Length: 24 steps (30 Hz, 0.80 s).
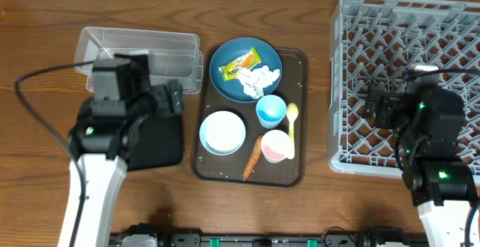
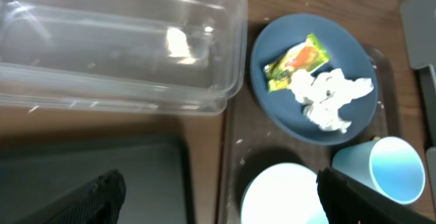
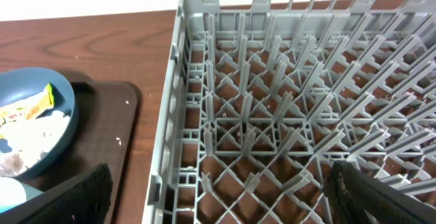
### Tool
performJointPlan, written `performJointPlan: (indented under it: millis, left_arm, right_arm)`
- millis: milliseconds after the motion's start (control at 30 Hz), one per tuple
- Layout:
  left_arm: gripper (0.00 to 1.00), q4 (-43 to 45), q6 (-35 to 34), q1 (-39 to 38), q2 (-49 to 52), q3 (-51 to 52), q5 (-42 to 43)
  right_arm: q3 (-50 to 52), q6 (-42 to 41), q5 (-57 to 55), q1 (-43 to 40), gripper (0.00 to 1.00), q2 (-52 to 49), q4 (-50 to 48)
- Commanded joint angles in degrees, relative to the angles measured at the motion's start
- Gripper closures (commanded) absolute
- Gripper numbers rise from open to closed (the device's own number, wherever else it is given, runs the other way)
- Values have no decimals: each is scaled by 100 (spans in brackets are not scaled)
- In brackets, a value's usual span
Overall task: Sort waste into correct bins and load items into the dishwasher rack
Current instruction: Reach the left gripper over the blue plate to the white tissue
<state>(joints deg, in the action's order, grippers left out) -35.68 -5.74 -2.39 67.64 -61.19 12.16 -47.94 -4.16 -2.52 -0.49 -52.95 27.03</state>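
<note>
The dark-blue plate (image 1: pixel 245 69) on the brown serving tray holds the yellow-green wrapper (image 1: pixel 240 65) and white tissue (image 1: pixel 259 80). Below it are the white bowl (image 1: pixel 222 132), light-blue cup (image 1: pixel 271 111), pink cup (image 1: pixel 275 146), yellow spoon (image 1: pixel 292 125) and carrot (image 1: pixel 253 158). My left gripper (image 1: pixel 175 99) is open and empty, between the black tray (image 1: pixel 156 143) and the bowl (image 2: pixel 276 197), next to the clear tub (image 1: pixel 139 54). My right gripper (image 1: pixel 379 106) is open and empty over the grey rack (image 1: pixel 409 22) at its left side (image 3: pixel 225 197).
The brown serving tray (image 1: pixel 300 61) lies between the bins and the rack, with white specks on it (image 2: pixel 240 142). The left arm's cable (image 1: pixel 34 104) loops over the table at the left. The rack (image 3: pixel 286 94) holds nothing.
</note>
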Motion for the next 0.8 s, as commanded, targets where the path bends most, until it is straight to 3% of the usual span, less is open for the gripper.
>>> performJointPlan:
  millis: [0, 400, 767]
  left_arm:
    - [8, 254, 13, -284, 573, -365, 87]
    - [8, 2004, 74, -1631, 2494, -776, 37]
    - [8, 2570, 310, -2122, 3746, -774, -302]
  right_arm:
    - [-118, -105, 63, 31, 1, -109, 2]
    - [-118, -160, 66, 31, 1, -155, 20]
    - [-118, -160, 151, 31, 1, -155, 118]
